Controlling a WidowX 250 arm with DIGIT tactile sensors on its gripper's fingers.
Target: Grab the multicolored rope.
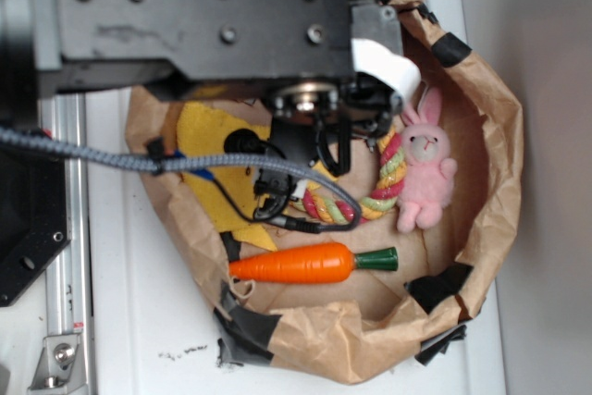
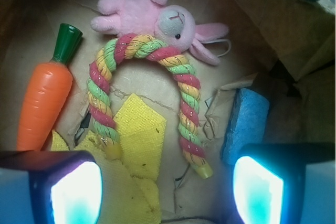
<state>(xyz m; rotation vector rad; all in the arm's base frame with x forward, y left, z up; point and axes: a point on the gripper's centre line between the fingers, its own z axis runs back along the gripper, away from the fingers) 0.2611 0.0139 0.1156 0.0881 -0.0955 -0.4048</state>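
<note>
Exterior view: the rope (image 1: 384, 187) lies in the paper bag (image 1: 490, 136), partly hidden under the arm, bunny (image 1: 427, 173) at its 3 o'clock.

Wrist view: the pincer (image 2: 167, 192) is spread, empty; the rope (image 2: 144, 48) arches at 12 o'clock, ends pointing back between the fingers.

A white tabletop (image 1: 139, 321) is being lit evenly. It is being bordered by a metal rail (image 1: 69, 228) and a grey wall (image 1: 546, 43).
</note>
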